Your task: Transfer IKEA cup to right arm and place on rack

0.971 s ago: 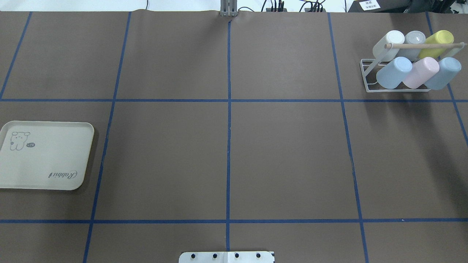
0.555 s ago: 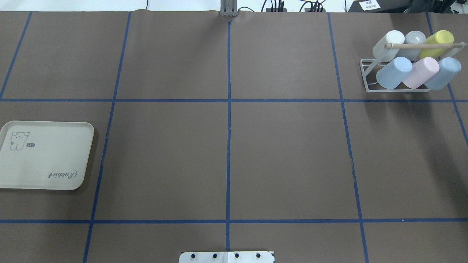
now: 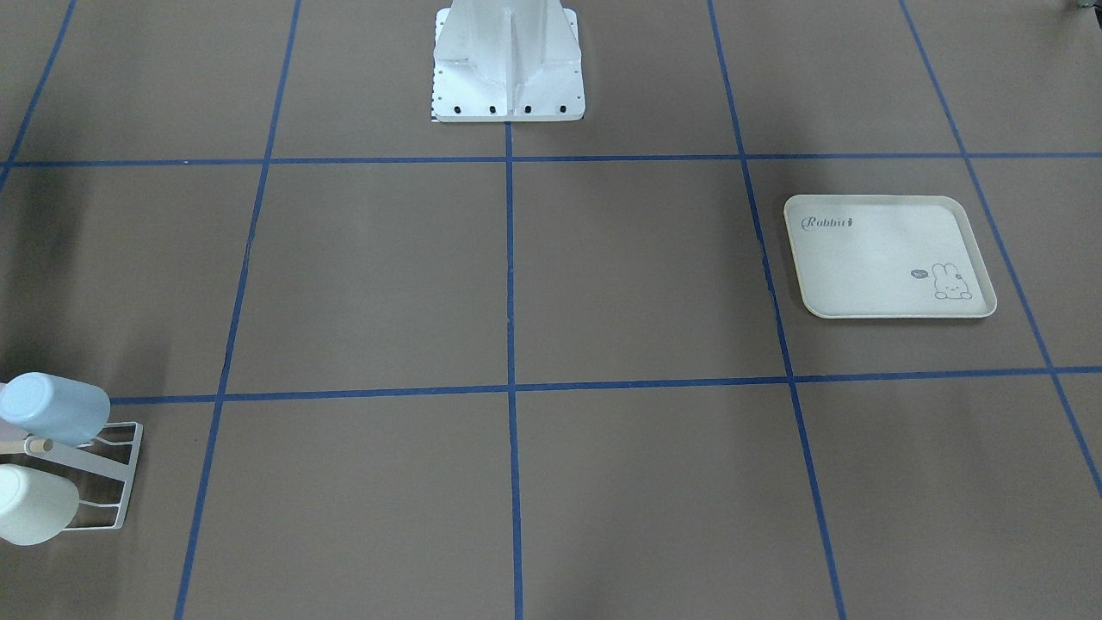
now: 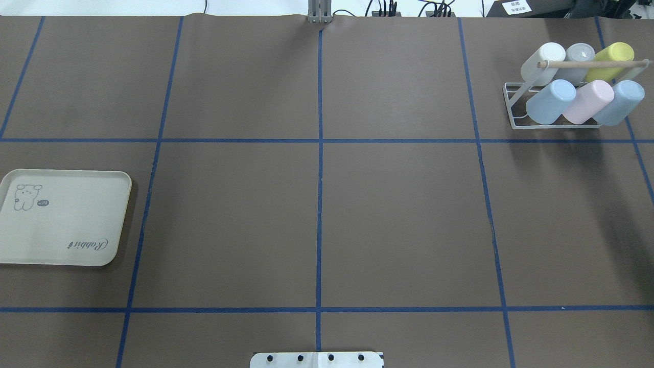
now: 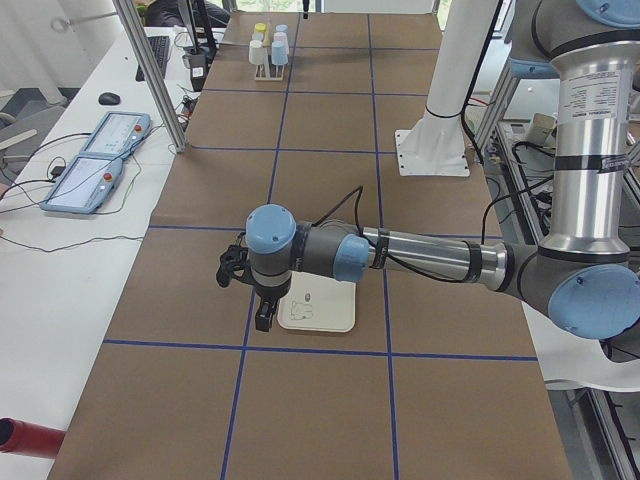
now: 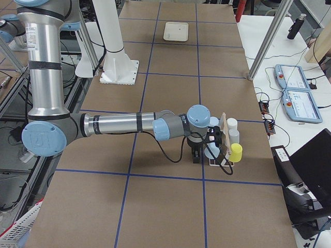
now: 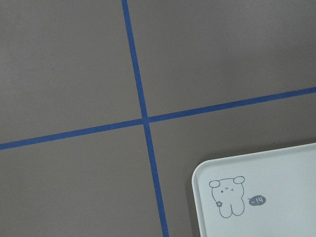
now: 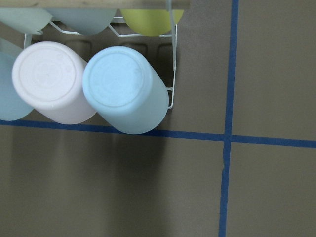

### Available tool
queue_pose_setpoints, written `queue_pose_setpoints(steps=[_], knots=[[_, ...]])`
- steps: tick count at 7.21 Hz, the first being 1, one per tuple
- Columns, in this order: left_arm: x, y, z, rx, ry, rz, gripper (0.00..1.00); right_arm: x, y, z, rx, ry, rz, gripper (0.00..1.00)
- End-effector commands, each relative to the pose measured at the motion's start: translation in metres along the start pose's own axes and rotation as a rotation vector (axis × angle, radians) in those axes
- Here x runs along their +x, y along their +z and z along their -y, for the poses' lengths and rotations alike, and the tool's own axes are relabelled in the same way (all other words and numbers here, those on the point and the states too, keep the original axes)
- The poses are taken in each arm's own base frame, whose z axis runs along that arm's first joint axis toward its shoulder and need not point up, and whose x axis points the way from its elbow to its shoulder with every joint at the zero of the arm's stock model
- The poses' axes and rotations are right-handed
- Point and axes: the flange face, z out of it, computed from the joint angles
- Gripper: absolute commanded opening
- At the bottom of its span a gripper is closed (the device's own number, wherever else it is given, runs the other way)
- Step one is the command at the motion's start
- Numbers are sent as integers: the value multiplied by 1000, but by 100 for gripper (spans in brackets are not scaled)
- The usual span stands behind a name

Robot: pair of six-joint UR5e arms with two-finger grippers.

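Note:
The white wire rack (image 4: pixel 512 118) with its wooden dowel stands at the table's far right. Every IKEA cup I see sits on it: white (image 4: pixel 542 61), grey and yellow (image 4: pixel 610 57) in the back row, blue (image 4: pixel 549 101), pink (image 4: pixel 587 101) and blue in front. The right wrist view looks down on a blue cup (image 8: pixel 126 91) and the pink one (image 8: pixel 49 81). My right gripper (image 6: pixel 196 154) hangs beside the rack (image 6: pixel 224 135). My left gripper (image 5: pixel 262 310) hovers at the tray's corner. I cannot tell whether either gripper is open or shut.
A cream rabbit-print tray (image 4: pixel 61 220) lies at the left edge of the brown, blue-taped table, and its corner (image 7: pixel 276 187) shows at the lower right of the left wrist view. The robot's white base (image 3: pixel 508 60) stands at the near middle. Teach pendants and cables lie on side benches.

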Motion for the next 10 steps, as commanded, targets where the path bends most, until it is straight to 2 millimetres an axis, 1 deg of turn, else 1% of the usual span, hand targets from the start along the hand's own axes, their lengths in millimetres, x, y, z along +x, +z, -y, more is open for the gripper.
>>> queue_pose_setpoints(steps=[1,3,6,8,10], knots=[[1,0,1,1,2,0,100,-6,-6,0,14,-16,4,99],[0,0,0,0,1,0,100,-3,-3,-3,8,-11,4,99],[-1,1,0,-2,-1,0,100,-4,-4,-3,8,-8,6,99],[-1,1,-1,-4,-2,0,100,-7,-7,2,17,-15,2,99],[-1,1,-1,-4,-2,0,100,-6,-6,3,15,-13,1,99]])
